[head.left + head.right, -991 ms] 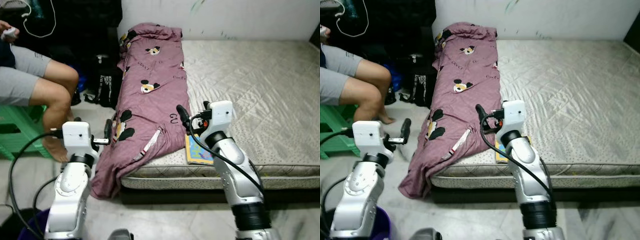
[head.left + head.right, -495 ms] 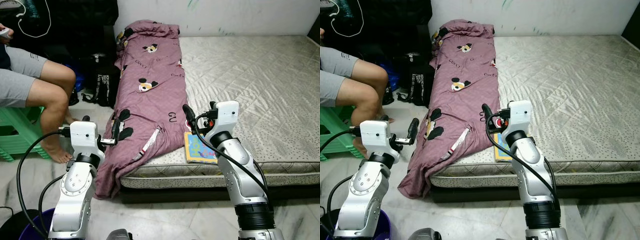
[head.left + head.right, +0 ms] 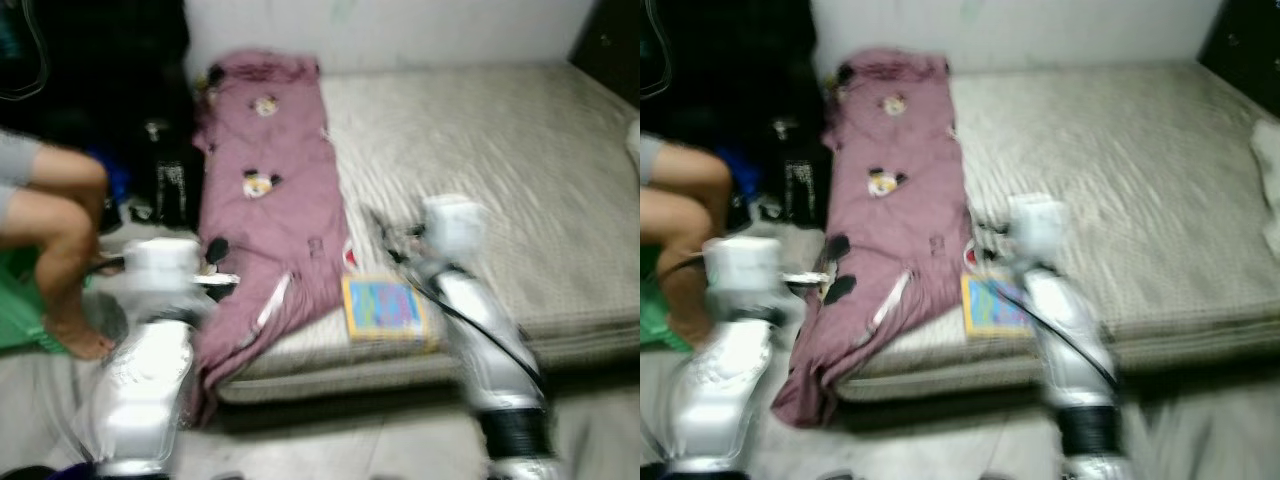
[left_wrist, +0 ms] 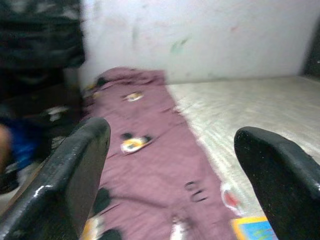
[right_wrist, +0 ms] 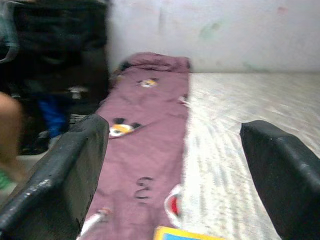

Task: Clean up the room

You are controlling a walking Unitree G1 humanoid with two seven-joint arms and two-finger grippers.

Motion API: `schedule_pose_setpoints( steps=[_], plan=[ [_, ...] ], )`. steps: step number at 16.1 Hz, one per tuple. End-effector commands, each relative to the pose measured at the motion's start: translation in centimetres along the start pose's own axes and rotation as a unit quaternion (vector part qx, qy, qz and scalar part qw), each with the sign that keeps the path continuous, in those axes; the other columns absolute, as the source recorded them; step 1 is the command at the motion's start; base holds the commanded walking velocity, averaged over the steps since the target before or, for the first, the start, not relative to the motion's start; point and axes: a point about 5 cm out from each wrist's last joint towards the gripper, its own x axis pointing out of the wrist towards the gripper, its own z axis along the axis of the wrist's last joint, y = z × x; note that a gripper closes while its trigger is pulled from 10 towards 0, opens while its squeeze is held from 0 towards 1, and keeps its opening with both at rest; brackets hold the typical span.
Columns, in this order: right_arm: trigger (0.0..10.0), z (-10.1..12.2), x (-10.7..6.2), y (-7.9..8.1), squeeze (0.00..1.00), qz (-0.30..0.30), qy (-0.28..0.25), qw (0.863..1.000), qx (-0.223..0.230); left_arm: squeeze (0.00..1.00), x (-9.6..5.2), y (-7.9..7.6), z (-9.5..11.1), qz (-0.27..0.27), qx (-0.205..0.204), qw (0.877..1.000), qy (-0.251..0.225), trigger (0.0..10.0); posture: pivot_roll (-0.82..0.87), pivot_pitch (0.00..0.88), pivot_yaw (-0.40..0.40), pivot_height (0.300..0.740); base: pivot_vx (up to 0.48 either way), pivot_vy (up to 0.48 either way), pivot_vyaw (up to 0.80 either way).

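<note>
Blurred by camera motion, my head view shows a bare grey quilted mattress [image 3: 500,150] low on a pale floor against a white wall. Along its left edge lies a mauve blanket [image 3: 270,190] printed with cartoon mouse faces, its lower end spilling off onto the floor. Just beside it, near the front edge, lies a colourful flat thing, probably a children's book [image 3: 382,308]. A seated person's bare legs [image 3: 55,215] are at far left. My left gripper [image 4: 170,170] and right gripper [image 5: 175,175] both hover with fingers spread wide, empty.
</note>
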Motion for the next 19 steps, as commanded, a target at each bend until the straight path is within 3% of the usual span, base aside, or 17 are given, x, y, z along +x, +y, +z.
schedule_pose_setpoints(
  steps=[1, 6, 11, 15, 19],
  plan=[
    [10.0, 1.09, 0.79, 1.96, 0.00, 0.031, -0.022, 0.999, 0.007, 0.00, -0.26, 1.62, 0.17, 0.024, 0.014, 1.000, 0.000, 10.0, -0.07, 0.000, -0.023, 0.740, 0.360, 0.000, 0.00],
    [10.0, 1.09, 0.83, 1.93, 0.00, 0.029, -0.023, 0.999, 0.007, 0.00, -0.25, 1.59, 0.09, 0.024, 0.012, 1.000, 0.004, 10.0, -0.07, 0.000, -0.023, 0.740, 0.279, 0.000, 0.00],
    [10.0, 0.96, 0.80, 1.85, 0.00, 0.027, -0.020, 0.999, 0.008, 0.00, -0.05, 1.63, -0.01, 0.043, 0.007, 0.999, 0.008, 10.0, -0.08, 0.000, -0.020, 0.740, 0.000, 0.000, 0.00],
    [10.0, 0.94, 0.97, 1.93, 0.00, 0.019, -0.023, 0.999, 0.012, 0.00, 0.33, 1.61, -0.05, 0.049, 0.016, 0.999, 0.007, 10.0, -0.08, 0.000, -0.009, 0.740, 0.000, 0.000, 0.79],
    [10.0, 0.86, 1.14, 2.04, 0.00, 0.012, -0.024, 0.999, 0.022, 0.00, 0.49, 1.66, -0.10, 0.050, 0.006, 0.999, 0.010, 10.0, -0.08, 0.000, -0.005, 0.740, 0.000, 0.000, 0.00]
  ],
)
